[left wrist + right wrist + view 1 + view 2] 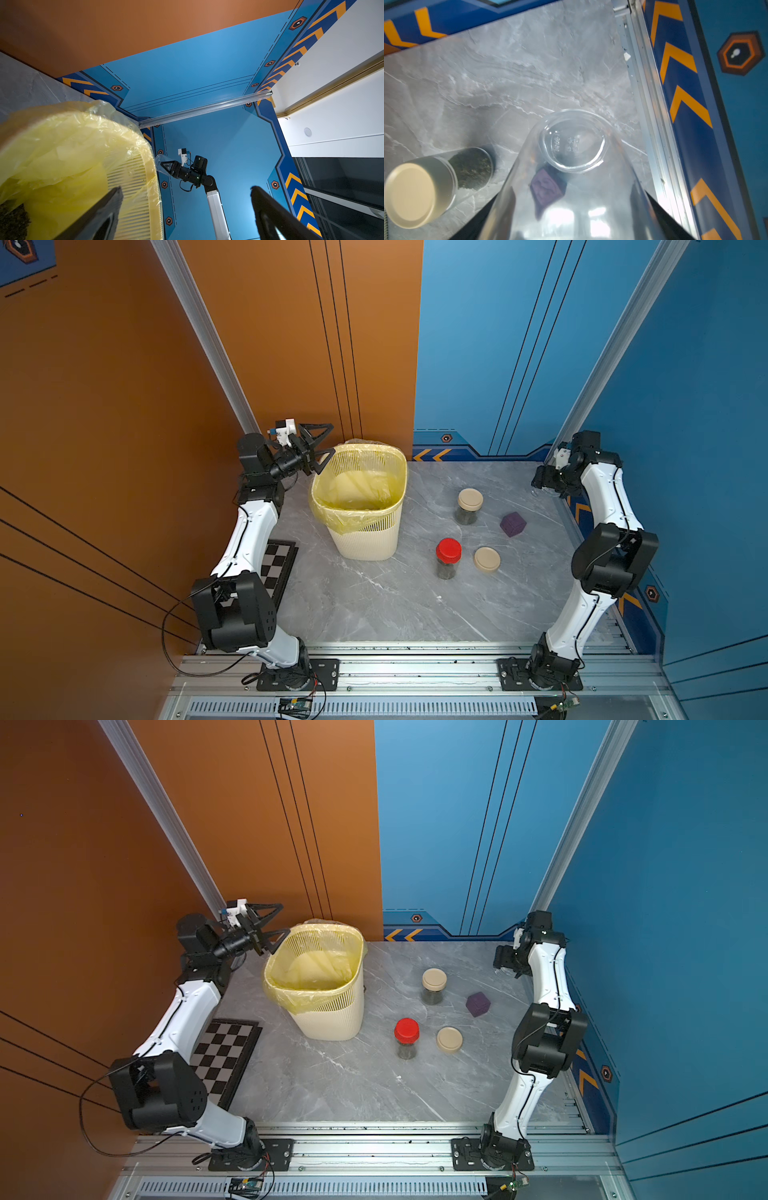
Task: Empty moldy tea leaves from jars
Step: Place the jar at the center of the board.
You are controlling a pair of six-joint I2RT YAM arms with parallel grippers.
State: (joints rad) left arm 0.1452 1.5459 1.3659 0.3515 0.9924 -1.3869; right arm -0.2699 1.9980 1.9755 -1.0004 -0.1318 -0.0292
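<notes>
Two jars stand on the grey table in both top views. One has a beige lid (470, 499) (434, 979). The other has a red lid (448, 550) (406, 1030). Dark tea leaves (471, 166) fill the bottom of the beige-lidded jar (425, 187). A loose beige lid (486, 559) (449, 1040) lies flat beside the red one. My right gripper (571, 197) (539, 487) is shut on a third jar (573, 143), clear, lidless and empty, at the table's far right. My left gripper (331, 440) (186, 189) hangs open over the bin's far left rim. A dark clump of tea leaves (12, 220) lies in the bag.
The cream slatted bin (365, 539) (328, 1019) with a yellow bag stands at the back left. A purple cube (513, 524) (546, 187) sits right of the beige-lidded jar. A chessboard (278, 568) lies at the left edge under my left arm.
</notes>
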